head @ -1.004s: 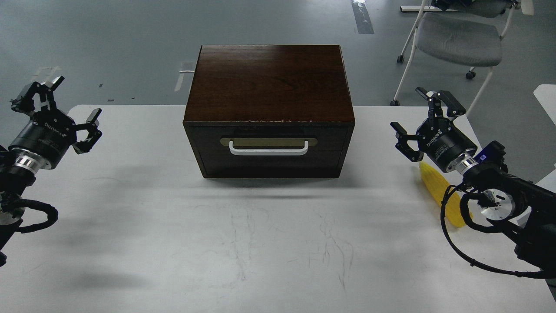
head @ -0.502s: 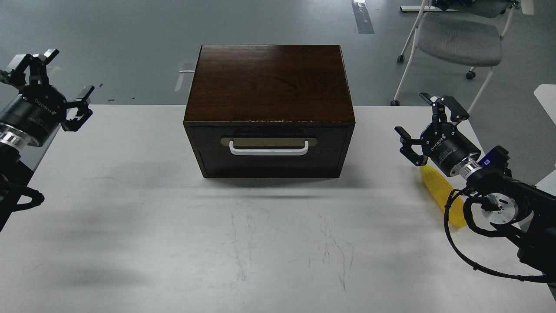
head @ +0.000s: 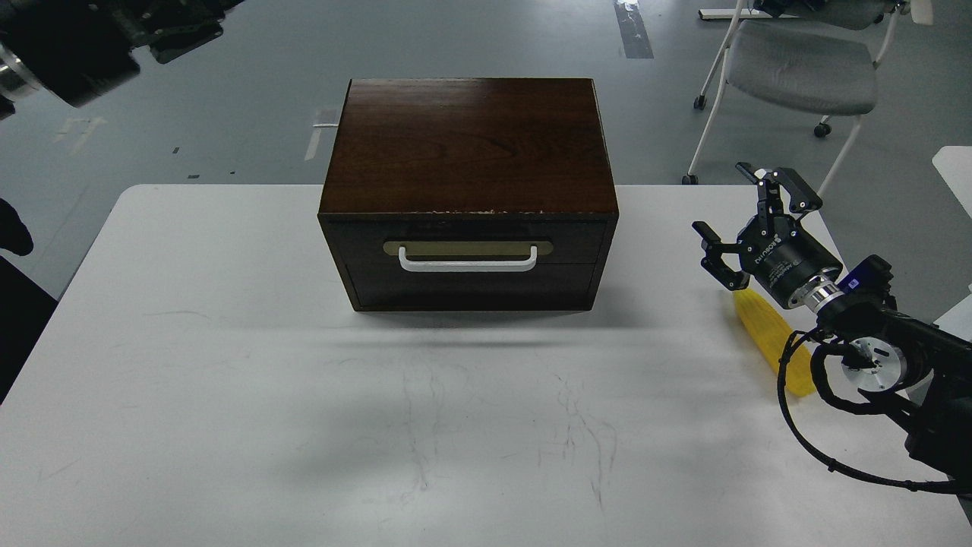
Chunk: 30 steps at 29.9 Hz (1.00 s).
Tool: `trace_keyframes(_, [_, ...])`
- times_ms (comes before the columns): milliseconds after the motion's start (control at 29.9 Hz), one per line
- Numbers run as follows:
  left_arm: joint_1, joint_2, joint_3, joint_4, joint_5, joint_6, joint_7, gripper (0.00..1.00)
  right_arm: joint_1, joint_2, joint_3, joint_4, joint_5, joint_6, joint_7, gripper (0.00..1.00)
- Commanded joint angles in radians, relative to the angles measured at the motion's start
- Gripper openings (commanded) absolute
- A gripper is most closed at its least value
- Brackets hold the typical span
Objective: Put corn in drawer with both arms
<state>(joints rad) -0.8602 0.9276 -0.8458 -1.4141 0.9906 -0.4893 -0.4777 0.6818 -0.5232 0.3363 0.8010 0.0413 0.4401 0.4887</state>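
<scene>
The yellow corn (head: 768,334) lies on the white table (head: 228,395) near its right edge, partly hidden under my right arm. My right gripper (head: 748,220) is open and empty, hovering just above the corn's far tip. The drawer (head: 467,262) of the dark brown wooden box (head: 467,144) is closed, showing its brass plate and white bar handle (head: 468,266). My left gripper (head: 178,30) is a dark blur at the top left corner, high and far from the box. Its fingers cannot be told apart.
A grey office chair (head: 797,68) stands on the floor behind the table at the right. A white surface edge (head: 957,167) shows at the far right. The box sits at the table's back middle.
My left arm has swung up and away from the table's left edge to the top left corner. My right gripper has shifted slightly right and stays open over the corn.
</scene>
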Motion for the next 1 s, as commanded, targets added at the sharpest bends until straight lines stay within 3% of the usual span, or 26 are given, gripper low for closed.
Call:
trace_keyframes(0, [-0.045,-0.032,0.005,-0.135,0.349,0.001,-0.011,0.98,0.001,-0.001,0.000,-0.003,0.000,-0.001,0.000,1.00])
trace_keyframes(100, [-0.077,-0.088,0.019,-0.164,0.616,0.001,-0.011,0.98,-0.001,-0.003,0.000,-0.003,0.000,-0.003,0.000,1.00])
trace_keyframes(268, [-0.186,-0.141,0.202,-0.167,0.938,0.001,-0.011,0.98,-0.004,-0.008,0.001,-0.003,0.000,-0.004,0.000,1.00])
trace_keyframes(435, [-0.500,-0.171,0.697,-0.166,1.076,0.001,-0.011,0.98,-0.010,-0.015,0.001,-0.011,0.000,-0.006,0.000,1.00])
trace_keyframes(535, [-0.583,-0.219,0.821,-0.166,1.096,0.001,-0.011,0.98,-0.011,-0.017,0.001,-0.011,0.000,-0.006,0.000,1.00])
trace_keyframes(970, [-0.614,-0.403,0.883,-0.076,1.191,0.001,-0.011,0.98,-0.025,-0.015,0.007,-0.017,0.000,-0.007,0.000,1.00])
